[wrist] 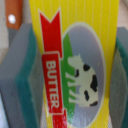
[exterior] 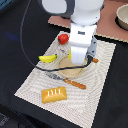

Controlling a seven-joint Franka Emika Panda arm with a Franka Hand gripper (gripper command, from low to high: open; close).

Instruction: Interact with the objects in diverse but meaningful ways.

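The jaws (wrist: 70,65) are closed on the butter block (wrist: 72,60), whose label fills the wrist view between the two grey pads (wrist: 22,80). The step in hand appears to be placing the block, which is held over the plate near the middle of the striped mat (exterior: 30,80) on the table, so the next move calls for setting it down and opening the jaws. Around it lie the banana (exterior: 48,58), tomato (exterior: 63,38), bread loaf (exterior: 54,94) and knife (exterior: 70,81); the knife lies nearest, and nothing visibly blocks the placing.
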